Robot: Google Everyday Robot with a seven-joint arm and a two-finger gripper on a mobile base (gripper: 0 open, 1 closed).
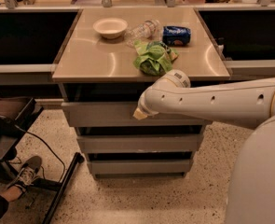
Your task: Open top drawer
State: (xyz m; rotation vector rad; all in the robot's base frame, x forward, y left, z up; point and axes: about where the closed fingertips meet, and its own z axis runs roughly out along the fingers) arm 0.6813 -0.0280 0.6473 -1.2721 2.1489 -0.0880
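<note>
I have the gripper [140, 113], reaching in from 3 o'clock, against the top drawer [95, 114] just under the table [95, 59] edge at 6 o'clock, presumably to hook the handle-less front's lip. Spread or closed, I cannot tell.

- The gripper [140, 114] is at the front of the top drawer [95, 115], near its middle (whether they touch is unclear).
- The countertop [95, 59] holds a white bowl [110, 27], clear bottle [143, 30], blue can [176, 35] and green bag [152, 58].
</note>
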